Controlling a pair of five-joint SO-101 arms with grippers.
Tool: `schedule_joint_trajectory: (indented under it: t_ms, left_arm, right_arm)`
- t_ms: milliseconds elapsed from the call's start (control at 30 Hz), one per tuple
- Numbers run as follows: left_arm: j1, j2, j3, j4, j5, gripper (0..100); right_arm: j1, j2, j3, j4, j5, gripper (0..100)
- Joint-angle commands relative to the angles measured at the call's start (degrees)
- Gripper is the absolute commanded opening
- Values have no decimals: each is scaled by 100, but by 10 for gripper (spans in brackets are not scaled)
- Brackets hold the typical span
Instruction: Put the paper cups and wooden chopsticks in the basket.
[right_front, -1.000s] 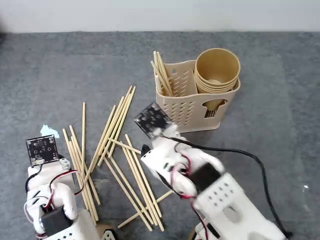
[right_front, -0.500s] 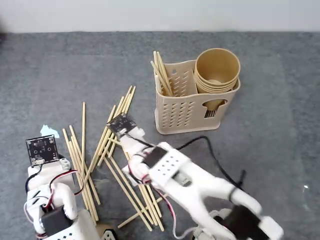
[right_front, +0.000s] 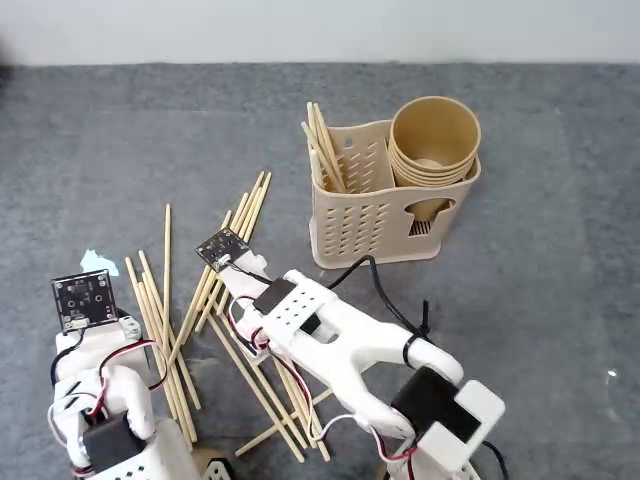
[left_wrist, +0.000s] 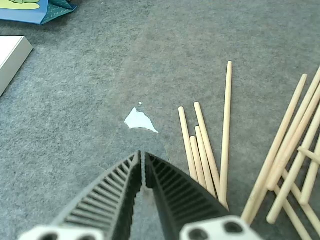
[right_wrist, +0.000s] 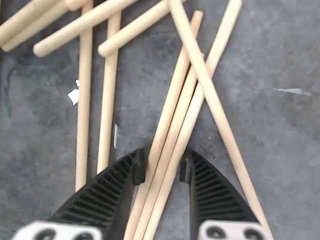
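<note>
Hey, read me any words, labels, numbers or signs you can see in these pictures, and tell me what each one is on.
No text can be read.
Left arm's circuit board and right arm's circuit board: markings too small to read.
Blue printed sheet: a green shape, no legible words.
Basket and paper cups: no print shows.

White arms, red and black cables, square circuit boards, ribbed black end effector fingers
</note>
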Motion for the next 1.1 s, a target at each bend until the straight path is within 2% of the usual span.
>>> schedule_joint_trajectory:
  t_ms: [0,167,400,733,967,1067]
  left_arm:
    - [53,-114,-22,-141,-44,12]
    - [53,-114,-22,-141,-44,12]
    - [53,-114,-22,-141,-44,12]
    - [53,-114,-13,-141,-44,12]
    - [53,-114,-13,-141,-44,12]
    - [53,-114,-13,-141,-44,12]
  right_arm:
    - [4,189,-229,-57,-44,133]
    - [4,391,-220,145,-18,125]
    - [57,145,-202,277,-9,21]
    - [321,-497,-220,708,352,14]
    - [321,-1552,-229,1121,404,13]
    - [321,-2088,-237,1112,730,13]
